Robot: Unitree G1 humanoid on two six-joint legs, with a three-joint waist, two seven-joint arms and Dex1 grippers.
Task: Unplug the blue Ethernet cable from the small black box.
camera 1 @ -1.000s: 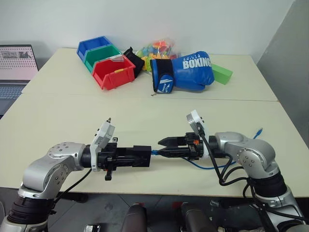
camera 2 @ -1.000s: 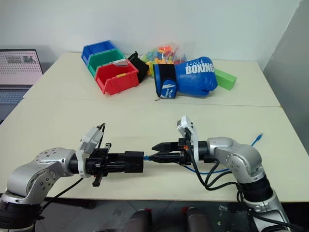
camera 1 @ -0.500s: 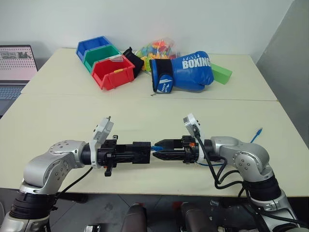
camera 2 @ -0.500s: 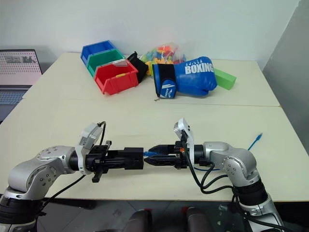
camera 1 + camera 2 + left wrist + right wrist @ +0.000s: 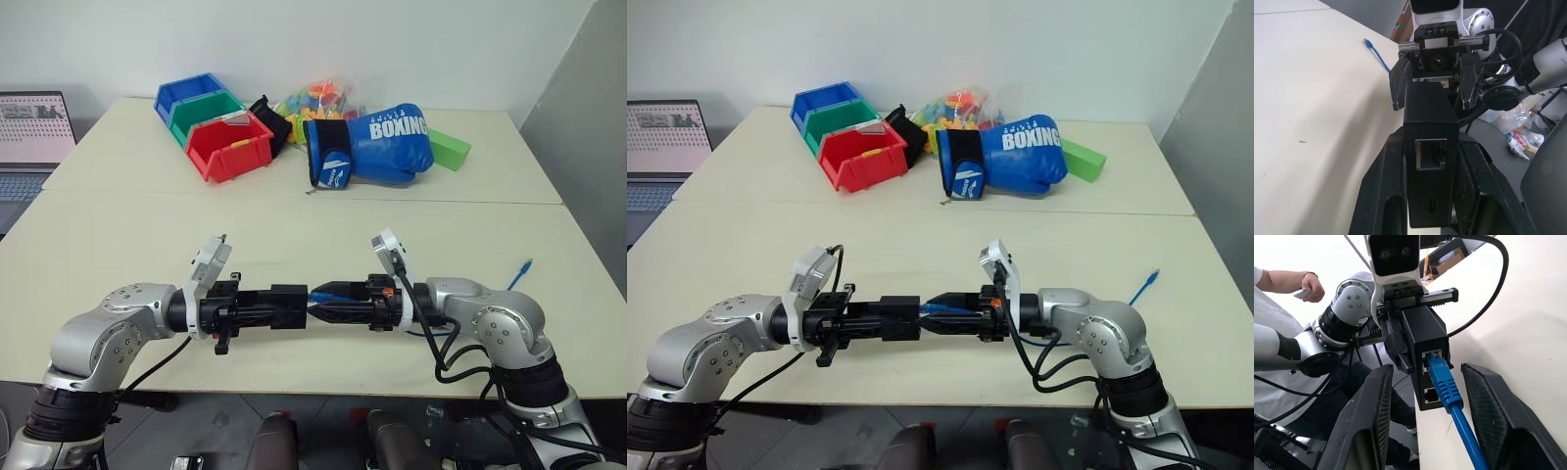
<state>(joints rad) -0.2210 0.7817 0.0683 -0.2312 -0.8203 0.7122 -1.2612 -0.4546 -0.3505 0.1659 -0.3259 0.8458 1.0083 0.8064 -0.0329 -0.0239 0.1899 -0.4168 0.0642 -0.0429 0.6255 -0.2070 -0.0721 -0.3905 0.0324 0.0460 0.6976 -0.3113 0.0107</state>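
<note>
Your left tool (image 5: 294, 308) is clenched on the small black box (image 5: 288, 305), holding it level above the bench (image 5: 127, 235) near its front edge. From the head views your right tool (image 5: 318, 303) looks closed on the plug. The right wrist view shows otherwise: its fingers (image 5: 1364, 431) stand apart either side of the blue Ethernet cable (image 5: 1444, 384), which is plugged into the box's upper port. The left wrist view shows the cable's far end (image 5: 1367, 43) lying on the bench.

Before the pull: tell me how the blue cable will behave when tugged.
The cable is probably floppy: it droops in a loop below the right pincer. Its plug sits in the box, so it may resist at first. Its free end will likely drag lightly across the table.
</note>
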